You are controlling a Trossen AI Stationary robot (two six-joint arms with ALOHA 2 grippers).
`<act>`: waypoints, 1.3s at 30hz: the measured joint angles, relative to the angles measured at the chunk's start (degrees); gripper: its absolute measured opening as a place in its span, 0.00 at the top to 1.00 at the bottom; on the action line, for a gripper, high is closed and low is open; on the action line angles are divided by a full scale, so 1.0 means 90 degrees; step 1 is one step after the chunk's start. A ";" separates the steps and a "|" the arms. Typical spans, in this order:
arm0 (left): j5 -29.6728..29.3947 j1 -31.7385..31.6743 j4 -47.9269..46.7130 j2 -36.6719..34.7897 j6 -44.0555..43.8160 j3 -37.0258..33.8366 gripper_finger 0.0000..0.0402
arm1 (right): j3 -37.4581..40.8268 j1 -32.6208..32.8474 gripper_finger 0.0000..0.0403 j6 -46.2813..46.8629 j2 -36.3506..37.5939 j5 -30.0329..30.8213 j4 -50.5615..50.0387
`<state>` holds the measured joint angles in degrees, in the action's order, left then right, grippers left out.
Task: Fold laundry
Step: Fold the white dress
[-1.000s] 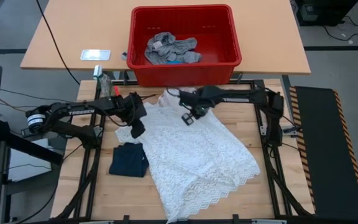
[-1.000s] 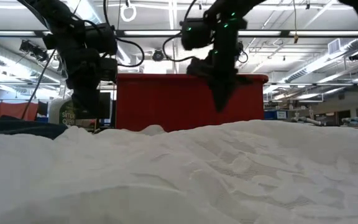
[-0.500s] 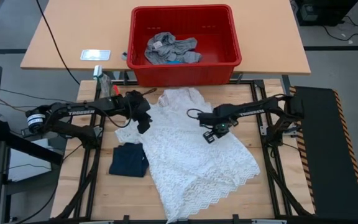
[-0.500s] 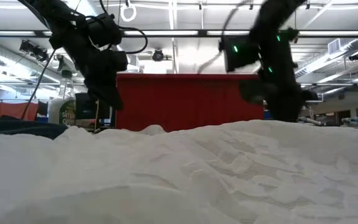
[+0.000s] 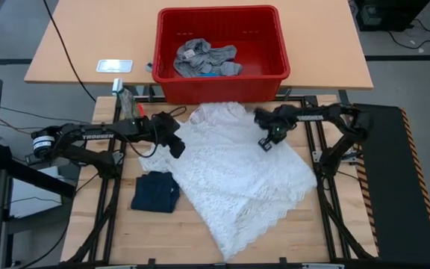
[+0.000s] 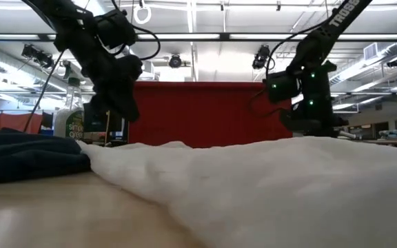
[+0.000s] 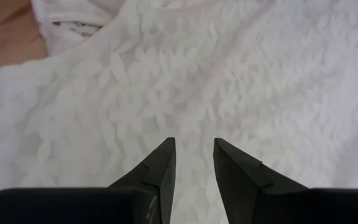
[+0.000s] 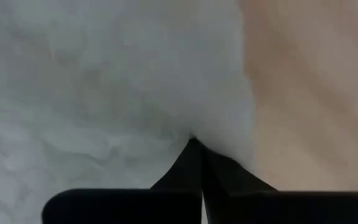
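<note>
Far left on the wooden table (image 5: 125,232): left arm reaching in from the left edge. Left gripper (image 5: 176,145) low over the white lace garment's left upper edge, fingers (image 7: 160,171) slightly apart with a narrow gap, lace showing between and beyond them, nothing pinched.

Just below that, beside the lace's left edge: small dark navy garment (image 5: 155,192), folded flat, touching or nearly touching the white cloth; same navy piece at left in the low view (image 6: 26,155).

Centre: white lace garment (image 5: 237,175) spread wide over the table, top edge near the basket, lower hem running toward the front edge.

Behind, on the lighter table: red plastic basket (image 5: 275,45) holding a heap of heather grey garments (image 5: 204,58) with a bit of bright blue showing.

Right: right gripper (image 5: 268,139) on the lace's upper right edge, jaws pressed together, pinching the white cloth at its border with bare wood just beside.
</note>
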<state>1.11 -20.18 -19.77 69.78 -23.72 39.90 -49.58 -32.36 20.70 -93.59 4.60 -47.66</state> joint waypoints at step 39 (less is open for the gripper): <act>-0.0149 -0.0740 -0.1669 0.0743 0.2027 0.0002 0.71 | -0.0376 0.4090 0.83 0.4720 0.1404 0.0668 0.2204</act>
<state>-0.23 -26.84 -34.79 76.47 -5.47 39.92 -52.97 4.44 63.18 -80.95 10.61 -27.82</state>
